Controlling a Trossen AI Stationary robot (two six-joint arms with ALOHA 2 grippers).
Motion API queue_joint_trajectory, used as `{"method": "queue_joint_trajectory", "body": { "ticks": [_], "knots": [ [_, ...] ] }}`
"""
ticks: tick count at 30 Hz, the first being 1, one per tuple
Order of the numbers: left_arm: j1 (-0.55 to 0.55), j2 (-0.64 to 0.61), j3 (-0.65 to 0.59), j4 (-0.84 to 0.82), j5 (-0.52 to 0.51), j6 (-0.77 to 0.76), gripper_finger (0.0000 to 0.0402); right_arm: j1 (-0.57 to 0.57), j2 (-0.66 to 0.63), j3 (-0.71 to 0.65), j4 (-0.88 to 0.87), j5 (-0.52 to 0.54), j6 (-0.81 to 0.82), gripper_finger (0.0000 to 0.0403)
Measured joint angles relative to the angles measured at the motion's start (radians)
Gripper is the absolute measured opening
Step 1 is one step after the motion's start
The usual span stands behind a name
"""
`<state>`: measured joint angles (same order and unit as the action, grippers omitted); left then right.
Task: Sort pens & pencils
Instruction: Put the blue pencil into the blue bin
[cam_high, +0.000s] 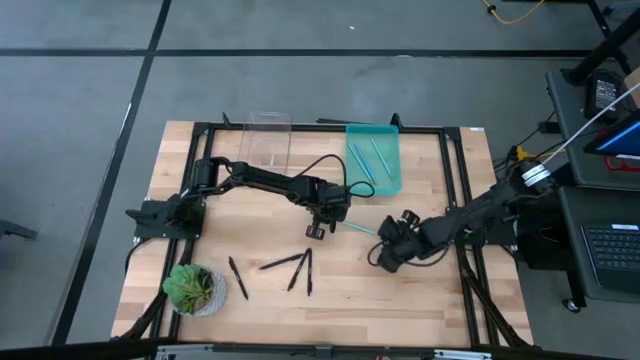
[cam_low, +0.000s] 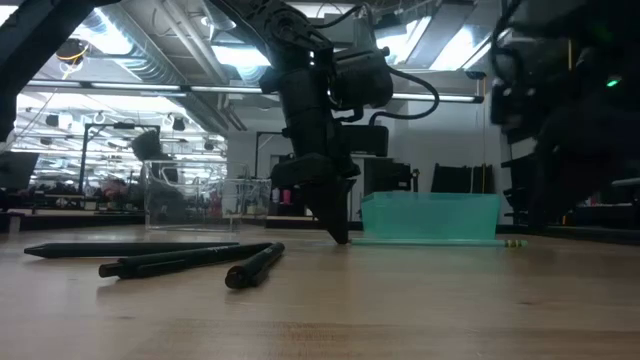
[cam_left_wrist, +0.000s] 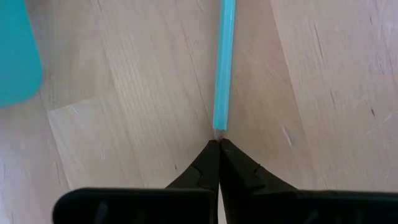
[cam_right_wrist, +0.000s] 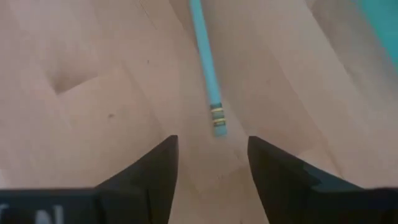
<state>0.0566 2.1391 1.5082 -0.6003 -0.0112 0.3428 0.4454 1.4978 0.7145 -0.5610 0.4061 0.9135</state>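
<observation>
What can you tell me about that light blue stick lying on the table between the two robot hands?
The light blue pencil is a thin straight stick lying flat on the wooden table, outside the teal tray. One end has a banded metal collar and a blue eraser; the other narrows to a bare wood tip. The shut left hand is at the tip. The open right hand sits just short of the eraser, not touching.

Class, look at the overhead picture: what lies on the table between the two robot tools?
One light blue pencil lies between the shut left tool and the open right tool, seen in the high view; each wrist view shows one end of it.
</observation>
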Motion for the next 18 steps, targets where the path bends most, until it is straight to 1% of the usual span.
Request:
{"method": "queue_joint_trajectory", "body": {
  "ticks": [6, 9, 12, 15, 18],
  "knots": [
    [0.000, 0.000, 0.000, 0.001, 0.002, 0.000, 0.0000, -0.084, 0.027, 0.001, 0.079, -0.066, -0.138, 0.0196],
    [0.000, 0.000, 0.000, 0.001, 0.002, 0.000, 0.0000, -0.120, 0.051, 0.001, 0.079, -0.072, -0.184, 0.0196],
    [0.000, 0.000, 0.000, 0.002, 0.003, 0.000, 0.0000, -0.147, 0.085, 0.002, 0.085, -0.101, -0.212, 0.0195],
    [0.000, 0.000, 0.000, 0.002, 0.003, 0.000, 0.0000, -0.166, 0.111, 0.005, 0.098, -0.133, -0.239, 0.0185],
    [0.000, 0.000, 0.000, 0.002, 0.003, 0.001, 0.0000, -0.169, 0.117, 0.005, 0.103, -0.150, -0.255, 0.0162]
  ]
}}
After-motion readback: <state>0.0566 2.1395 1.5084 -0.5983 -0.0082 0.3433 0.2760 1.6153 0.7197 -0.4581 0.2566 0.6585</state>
